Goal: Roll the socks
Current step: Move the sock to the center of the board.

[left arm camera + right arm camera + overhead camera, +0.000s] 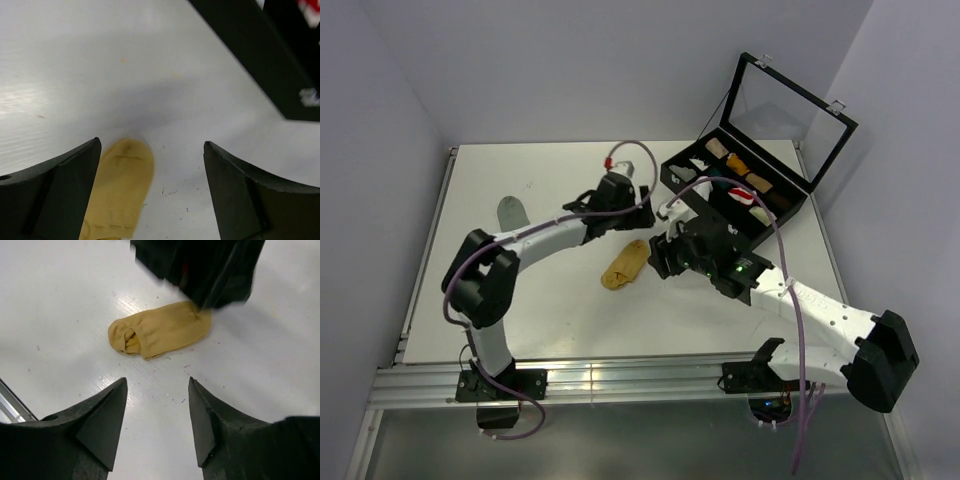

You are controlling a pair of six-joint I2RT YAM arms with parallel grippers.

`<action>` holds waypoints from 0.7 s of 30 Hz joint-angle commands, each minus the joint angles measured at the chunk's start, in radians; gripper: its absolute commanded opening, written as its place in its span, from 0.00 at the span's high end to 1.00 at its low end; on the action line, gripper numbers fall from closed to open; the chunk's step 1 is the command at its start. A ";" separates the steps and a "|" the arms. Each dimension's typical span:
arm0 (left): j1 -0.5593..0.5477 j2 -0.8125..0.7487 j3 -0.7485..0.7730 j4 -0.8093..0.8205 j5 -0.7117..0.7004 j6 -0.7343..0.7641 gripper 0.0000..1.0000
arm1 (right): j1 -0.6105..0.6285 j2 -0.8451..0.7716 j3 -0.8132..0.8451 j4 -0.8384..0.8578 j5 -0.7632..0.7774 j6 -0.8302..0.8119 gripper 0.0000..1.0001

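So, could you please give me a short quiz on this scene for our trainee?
1. True or false: the right gripper grips the mustard-yellow sock.
2. The grey sock lies: A) on the left side of the table B) beneath the yellow sock C) inside a gripper.
3. Is the glass lid of the black case up or down?
Key: 1 false; 2 A; 3 up.

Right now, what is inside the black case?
In the black case, small fabric rolls fill compartments: tan, orange, red-and-white, brown. The right arm leaves its near compartments in view, and some of them look empty.
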 commanded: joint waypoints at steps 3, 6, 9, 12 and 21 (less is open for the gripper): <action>0.171 -0.163 -0.060 -0.017 0.009 -0.144 0.08 | 0.134 0.090 0.077 0.007 0.117 -0.088 0.36; 0.272 -0.232 -0.094 -0.097 0.020 -0.199 0.05 | 0.207 0.193 0.132 -0.011 0.153 -0.149 0.34; 0.358 -0.319 -0.129 -0.174 0.023 -0.205 0.02 | 0.274 0.294 0.184 -0.018 0.193 -0.183 0.33; 0.427 -0.448 -0.179 -0.218 0.009 -0.184 0.00 | 0.310 0.393 0.241 -0.033 0.214 -0.217 0.33; 0.580 -0.692 -0.347 -0.277 0.049 -0.044 0.00 | 0.386 0.659 0.425 -0.154 0.303 -0.298 0.35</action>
